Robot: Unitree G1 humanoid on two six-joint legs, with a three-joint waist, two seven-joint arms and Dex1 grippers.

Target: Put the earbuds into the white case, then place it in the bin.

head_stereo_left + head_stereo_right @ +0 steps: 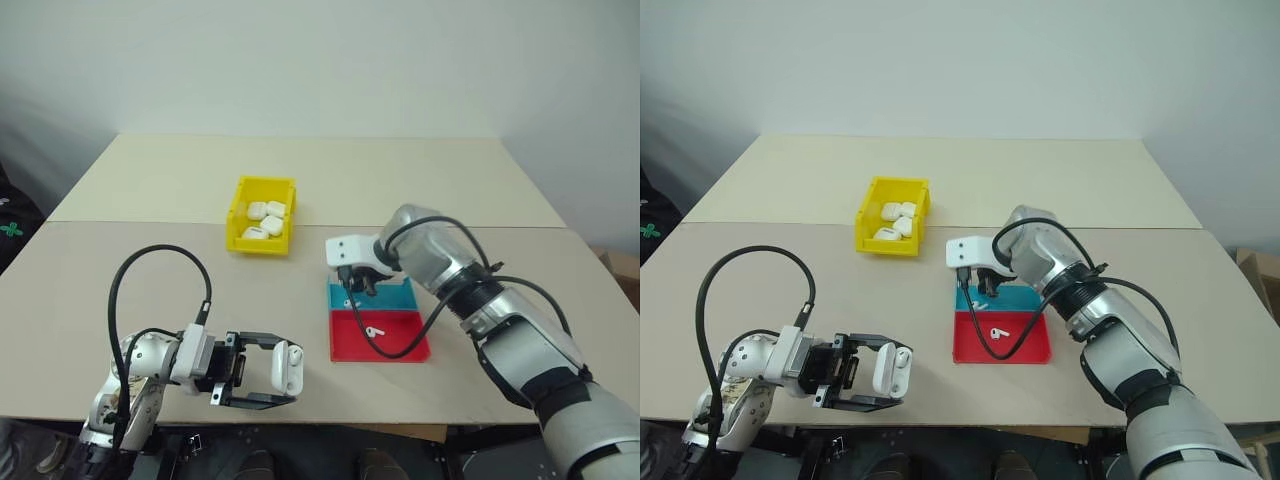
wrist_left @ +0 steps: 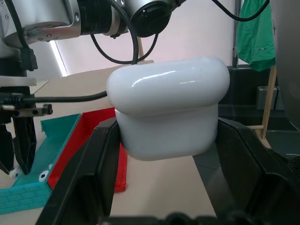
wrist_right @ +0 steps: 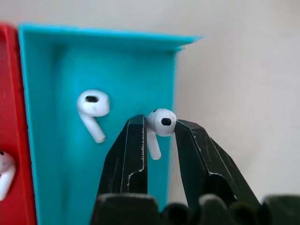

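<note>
One earbud [image 3: 161, 123] is pinched between the right gripper's [image 3: 158, 136] nearly closed fingers, over the blue tray [image 3: 51, 70] where a second earbud [image 3: 92, 107] lies. Beside it sits the red tray [image 1: 395, 340] on the beige table [image 1: 400, 180] against a white wall. The left gripper [image 1: 268, 372], spread wide, clamps the white case [image 1: 288, 366]; the yellow bin [image 1: 243, 218] sits beyond it.

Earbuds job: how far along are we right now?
Done: the yellow bin already holds several cases. In hand: left gripper grips the white case; right gripper pinches an earbud over the blue tray. Left: loading earbuds, binning this case.
</note>
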